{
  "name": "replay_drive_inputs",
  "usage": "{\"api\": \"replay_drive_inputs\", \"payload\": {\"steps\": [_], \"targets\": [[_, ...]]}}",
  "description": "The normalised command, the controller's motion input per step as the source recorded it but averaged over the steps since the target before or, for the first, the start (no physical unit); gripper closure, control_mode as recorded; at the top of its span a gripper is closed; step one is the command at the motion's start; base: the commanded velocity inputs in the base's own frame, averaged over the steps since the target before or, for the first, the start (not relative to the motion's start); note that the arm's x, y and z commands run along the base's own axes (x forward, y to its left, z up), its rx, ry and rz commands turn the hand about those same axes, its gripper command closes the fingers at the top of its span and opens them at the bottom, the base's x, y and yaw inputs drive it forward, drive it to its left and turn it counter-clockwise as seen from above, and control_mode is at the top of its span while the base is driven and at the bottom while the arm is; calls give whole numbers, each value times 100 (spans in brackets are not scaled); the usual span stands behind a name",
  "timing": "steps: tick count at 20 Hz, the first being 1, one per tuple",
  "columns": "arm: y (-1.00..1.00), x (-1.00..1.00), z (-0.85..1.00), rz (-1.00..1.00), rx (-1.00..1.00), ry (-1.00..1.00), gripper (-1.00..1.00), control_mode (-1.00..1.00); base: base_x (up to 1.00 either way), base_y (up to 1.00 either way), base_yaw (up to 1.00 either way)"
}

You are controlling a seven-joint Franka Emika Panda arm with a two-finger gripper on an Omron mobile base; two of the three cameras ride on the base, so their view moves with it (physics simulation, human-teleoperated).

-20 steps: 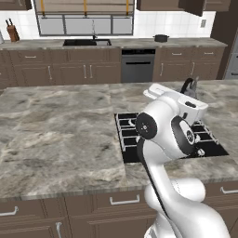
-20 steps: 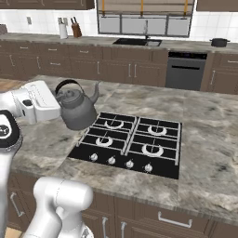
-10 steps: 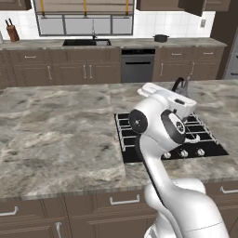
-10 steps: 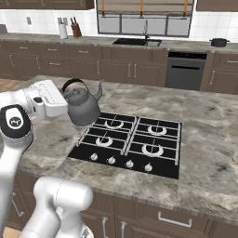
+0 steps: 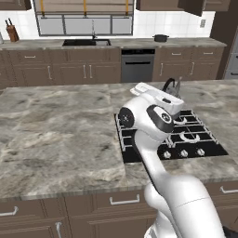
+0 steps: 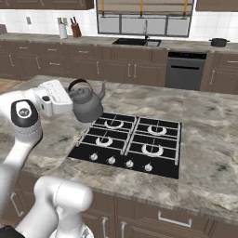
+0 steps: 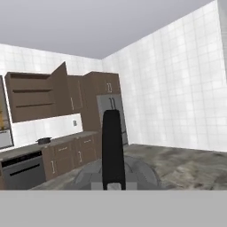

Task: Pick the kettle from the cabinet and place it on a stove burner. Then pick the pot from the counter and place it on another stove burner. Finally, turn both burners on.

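Observation:
The small grey kettle [image 6: 87, 104] hangs in the air just left of the black cooktop [image 6: 163, 148], beside its rear left burner [image 6: 113, 123]. My gripper [image 6: 73, 89] is shut on the kettle's black arched handle [image 7: 111, 146]; the grey body [image 7: 136, 174] shows below it in the hand view. In the left base view the white hand hides part of the kettle above the stove [image 5: 208, 149]. The dark pot [image 6: 219, 42] [image 5: 161, 38] [image 7: 43, 140] sits on the far counter [image 6: 42, 38]. The wall cabinet [image 7: 31, 98] stands open, its shelves bare.
The cooktop's knobs [image 6: 120, 161] line its front edge, on a marbled island [image 5: 56, 125]. At the back wall are a sink [image 5: 86, 42], a dishwasher [image 6: 185, 70] and a knife block [image 6: 74, 29]. A tall fridge [image 7: 111, 116] stands beyond the open cabinet door [image 7: 61, 89].
The arm has carried the kettle a little to the right, closer to the cooktop's left edge, and the hand has turned. The grip on the handle is unchanged.

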Motion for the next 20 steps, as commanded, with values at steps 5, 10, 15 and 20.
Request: {"api": "replay_drive_inputs", "payload": {"steps": [5, 10, 15, 20], "targets": [[4, 44, -24, -4, 0, -3, 100, -100, 0, 0, 0], [0, 21, -21, 0, 0, 1, 100, -100, 0, 0, 0], [0, 32, -20, 0, 0, 0, 100, -100, 0, 0, 0], [0, 38, -19, 0, 2, 0, 100, -100, 0, 0, 0]]}}
